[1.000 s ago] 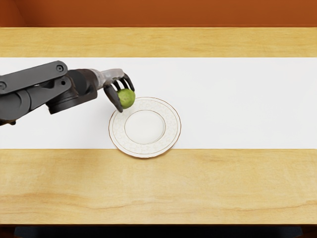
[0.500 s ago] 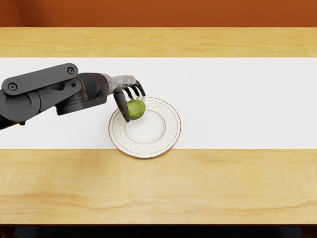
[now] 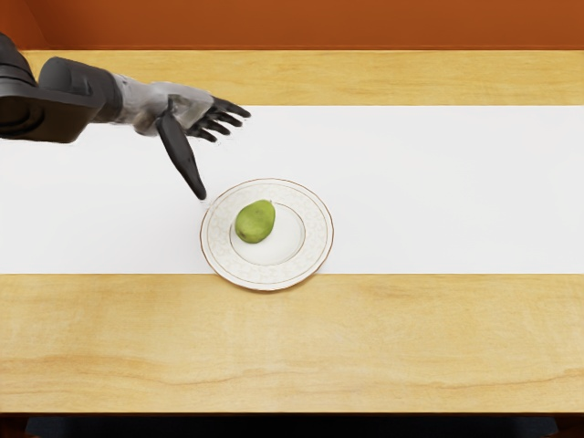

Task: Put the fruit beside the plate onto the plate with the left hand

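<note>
Spanning the view from side to side, the wooden table (image 3: pixel 365 347) shows pale grain, and its near edge runs along the bottom of the picture. Its far edge meets a rust-brown wall (image 3: pixel 292 23) at the top. A broad white runner (image 3: pixel 438 164) lies across the table's middle, cut off by both side edges of the view. A strip of bare wood borders it behind and a deeper band borders it in front. To the right of the plate the runner stretches wide and flat.

The left arm (image 3: pixel 55 96) comes in at the upper left, dark grey, and reaches over the runner's far edge. The plate (image 3: pixel 315 260) is round and white, with a faintly patterned rim and a thin brown line at its lip. It sits on the runner left of centre, and its near rim just overlaps the runner's front edge.

The left hand (image 3: pixel 182 109) hangs up and to the left of the plate, spread apart and gripping nothing. Its fingers (image 3: pixel 224 114) fan to the right. Its thumb (image 3: pixel 182 160) slants down, with the tip just beside the plate's upper-left rim.

The green pear (image 3: pixel 255 221) lies on the plate's inner well, left of its centre and apart from the hand.
</note>
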Tool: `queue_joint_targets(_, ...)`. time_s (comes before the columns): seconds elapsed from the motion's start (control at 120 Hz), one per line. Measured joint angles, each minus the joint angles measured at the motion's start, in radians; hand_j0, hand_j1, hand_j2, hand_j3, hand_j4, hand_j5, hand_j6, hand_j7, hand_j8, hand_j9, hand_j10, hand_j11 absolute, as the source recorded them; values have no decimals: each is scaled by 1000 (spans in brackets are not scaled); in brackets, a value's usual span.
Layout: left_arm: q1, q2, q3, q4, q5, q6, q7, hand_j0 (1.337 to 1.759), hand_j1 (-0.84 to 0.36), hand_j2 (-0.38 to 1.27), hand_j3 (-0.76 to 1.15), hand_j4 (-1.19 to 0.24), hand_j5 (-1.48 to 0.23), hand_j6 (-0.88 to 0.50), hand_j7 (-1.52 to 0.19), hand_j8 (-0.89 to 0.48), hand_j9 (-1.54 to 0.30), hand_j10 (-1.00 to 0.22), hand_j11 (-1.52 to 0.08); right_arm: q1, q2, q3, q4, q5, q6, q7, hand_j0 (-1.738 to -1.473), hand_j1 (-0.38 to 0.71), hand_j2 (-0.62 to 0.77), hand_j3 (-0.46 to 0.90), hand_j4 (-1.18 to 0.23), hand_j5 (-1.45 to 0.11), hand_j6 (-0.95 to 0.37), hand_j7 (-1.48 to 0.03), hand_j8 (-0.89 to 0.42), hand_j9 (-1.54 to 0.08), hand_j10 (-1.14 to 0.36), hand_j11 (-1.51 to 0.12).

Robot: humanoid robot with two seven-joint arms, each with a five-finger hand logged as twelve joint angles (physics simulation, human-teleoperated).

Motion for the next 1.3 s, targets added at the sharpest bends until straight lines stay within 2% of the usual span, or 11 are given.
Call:
queue_joint_targets(0.158, 48, 45, -40, 2, -181, -63, 0, 1658, 317, 9, 0, -30, -37, -27, -37, -29, -37, -29, -37, 0, 0, 0, 0, 0, 0, 0, -1658, -323, -4, 0, -22, -28, -22, -28, -22, -28, -22, -28)
queue_joint_targets(0.292, 188, 80, -89, 4, -300, -103, 0, 1658, 326, 6, 0, -22, -26, -20, -26, -21, -26, -21, -26, 0, 0, 0, 0, 0, 0, 0, -1658, -323, -4, 0, -22, -28, -22, -28, -22, -28, -22, -28)
queue_joint_targets(0.383, 238, 101, -129, 12, -334, -114, 0, 1658, 329, 5, 0, -18, -22, -17, -22, -18, -22, -18, -22, 0, 0, 0, 0, 0, 0, 0, -1658, -323, -4, 0, -22, -28, -22, -28, -22, -28, -22, -28)
queue_joint_targets(0.525, 262, 201, -170, 31, -386, -132, 0, 1658, 333, 4, 0, -15, -18, -14, -18, -15, -18, -14, -18, 0, 0, 0, 0, 0, 0, 0, -1658, -323, -4, 0, -22, -28, -21, -28, -22, -28, -22, -28)
queue_joint_targets(0.667, 288, 245, -183, 48, -422, -137, 0, 1658, 334, 3, 0, -13, -17, -13, -17, -13, -17, -13, -17, 0, 0, 0, 0, 0, 0, 0, -1658, -323, -4, 0, -22, -28, -22, -28, -22, -28, -22, -28)
queue_joint_targets(0.775, 295, 318, -186, 53, -430, -138, 0, 1658, 335, 3, 0, -12, -16, -12, -16, -12, -16, -12, -16, 0, 0, 0, 0, 0, 0, 0, -1658, -323, -4, 0, -22, -28, -22, -28, -22, -28, -22, -28)
queue_joint_targets(1.15, 294, 338, -193, 187, -433, -139, 0, 1658, 335, 2, 0, -11, -15, -11, -15, -11, -15, -11, -15, 0, 0, 0, 0, 0, 0, 0, -1658, -323, -4, 0, -22, -28, -22, -28, -22, -28, -22, -28)
queue_joint_targets(1.3, 294, 338, -196, 211, -433, -139, 0, 1658, 335, 2, 0, -11, -15, -11, -15, -11, -15, -11, -15, 0, 0, 0, 0, 0, 0, 0, -1658, -323, -4, 0, -22, -28, -22, -28, -22, -28, -22, -28)
